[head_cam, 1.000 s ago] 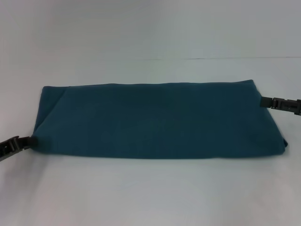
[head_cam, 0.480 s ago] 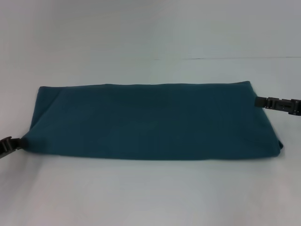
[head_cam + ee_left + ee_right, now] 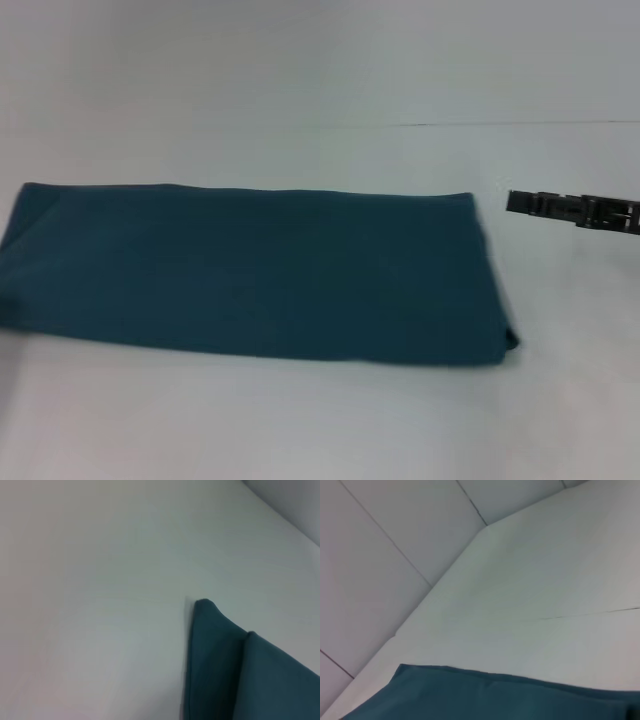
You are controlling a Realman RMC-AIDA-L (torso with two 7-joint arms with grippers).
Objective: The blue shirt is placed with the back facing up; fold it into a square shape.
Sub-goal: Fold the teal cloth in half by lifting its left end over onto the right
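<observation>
- One blue shirt (image 3: 250, 270) lies flat on the white bench (image 3: 300, 420), folded into a long band that runs from side to side.
- Its left end reaches the left edge of the head view, and its right end stops short of the bench's right side.
- The upper face is plain, with no lettering showing.
- At the right near corner (image 3: 508, 340) the layers of cloth show stacked, with a small dark lip sticking out.
- In the left wrist view, one end of the shirt (image 3: 225, 670) shows as a rounded corner, with a second layer stepped just behind it, lying on bare bench.
- In the right wrist view, the shirt's long edge (image 3: 495, 695) crosses the picture, with pale wall panels (image 3: 395, 540) rising behind the bench.
- One tool is in sight in the head view: the right tool (image 3: 515, 203), a dark jointed bar coming in from the right edge.
- It sits just beside the shirt's far right corner, apart from the cloth, with a strip of bench between them.
- Whether its fingers are together or apart I cannot tell.
- The left tool does not show in any view.
- A thin dark seam (image 3: 520, 124) runs across the bench surface behind the shirt.
- Nothing stands between the right tool and the shirt.
</observation>
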